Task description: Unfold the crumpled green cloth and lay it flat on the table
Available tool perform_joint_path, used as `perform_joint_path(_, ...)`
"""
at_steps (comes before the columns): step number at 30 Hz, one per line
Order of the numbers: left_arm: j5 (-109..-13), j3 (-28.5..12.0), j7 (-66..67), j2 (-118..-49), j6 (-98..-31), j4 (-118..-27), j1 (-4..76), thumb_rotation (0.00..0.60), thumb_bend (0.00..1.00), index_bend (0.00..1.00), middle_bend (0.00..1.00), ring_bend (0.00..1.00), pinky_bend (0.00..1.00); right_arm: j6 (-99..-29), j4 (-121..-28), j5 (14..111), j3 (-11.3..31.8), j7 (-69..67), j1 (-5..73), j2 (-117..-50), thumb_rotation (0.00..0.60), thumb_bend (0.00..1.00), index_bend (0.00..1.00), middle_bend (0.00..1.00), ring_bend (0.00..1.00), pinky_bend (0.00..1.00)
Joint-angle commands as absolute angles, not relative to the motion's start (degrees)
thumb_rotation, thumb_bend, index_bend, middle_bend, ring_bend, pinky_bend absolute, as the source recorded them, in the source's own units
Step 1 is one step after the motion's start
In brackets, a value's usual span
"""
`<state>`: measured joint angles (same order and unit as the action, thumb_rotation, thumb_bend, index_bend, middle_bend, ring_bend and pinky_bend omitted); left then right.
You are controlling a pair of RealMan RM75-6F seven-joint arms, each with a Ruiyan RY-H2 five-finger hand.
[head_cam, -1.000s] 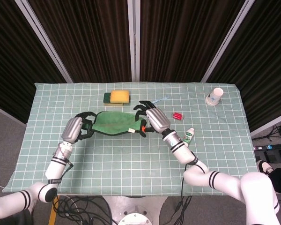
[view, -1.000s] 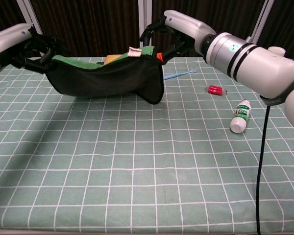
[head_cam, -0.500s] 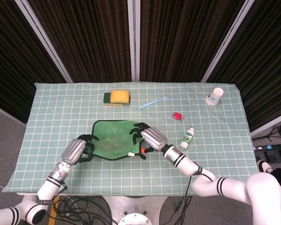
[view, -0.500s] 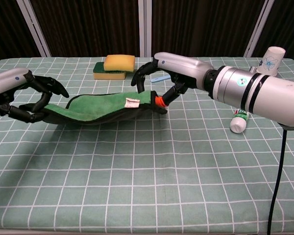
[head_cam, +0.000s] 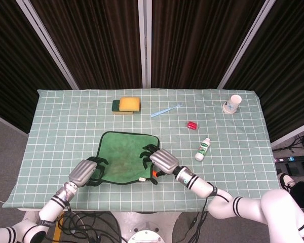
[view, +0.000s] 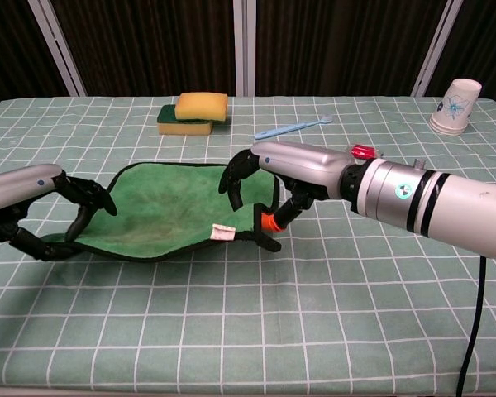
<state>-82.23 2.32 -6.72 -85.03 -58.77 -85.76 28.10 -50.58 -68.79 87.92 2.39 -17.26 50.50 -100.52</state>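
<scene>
Green cloth (head_cam: 123, 157) spread between both robot hands on the table (head_cam: 233, 152)

Left robot hand (head_cam: 85, 173) pinches its near-left corner; right robot hand (head_cam: 159, 161) pinches the near-right edge.

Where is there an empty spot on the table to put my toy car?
The bare left end of the table, left of the sponge, is free. So is the near right corner, past the white bottle. The middle is crowded: green cloth and both robot hands, left and right.

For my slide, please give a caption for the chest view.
Both hands, left hand and right hand, hold the near corners of the spread green cloth.
</scene>
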Motion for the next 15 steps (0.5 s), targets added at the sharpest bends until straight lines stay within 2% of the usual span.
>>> perform_joint_path(1,-80.33,2.52,-3.18,-83.28,-56.54,-88.40,28.89,0.600,0.20,0.44,0.33,0.27,0.23,-51.21,-68.74,88.59,1.62,-15.25,49.92,-100.90,0.600,0.43,0.66,0.24,0.06,0.04)
perform_joint_path(7,-78.41,2.06,-2.12,-81.99,-55.28,-90.64,29.01,0.600,0.07,0.33,0.28,0.24,0.22,-51.64,-69.84,89.52,0.50,-11.73,49.27,-100.46,0.600,0.40,0.63,0.23,0.04,0.02)
perform_joint_path(12,-79.18,1.64,-2.17,-81.83,-57.54,-90.71,28.08,0.598,0.01,0.31,0.28,0.24,0.22,-50.95,-71.24,90.30,-0.71,-7.35,49.07,-99.31,0.600,0.37,0.56,0.20,0.01,0.00)
perform_joint_path(14,-79.74,1.64,-1.60,-81.86,-58.49,-90.26,27.73,0.585,0.00,0.31,0.28,0.24,0.22,-50.65,-72.04,90.32,-0.93,-5.12,48.99,-98.61,0.600,0.31,0.48,0.19,0.00,0.00)
perform_joint_path(15,-79.83,1.57,-1.38,-81.82,-58.81,-90.21,27.62,0.581,0.00,0.31,0.28,0.24,0.22,-50.42,-72.43,90.21,-1.05,-4.13,48.92,-98.30,0.600,0.28,0.37,0.18,0.00,0.00)
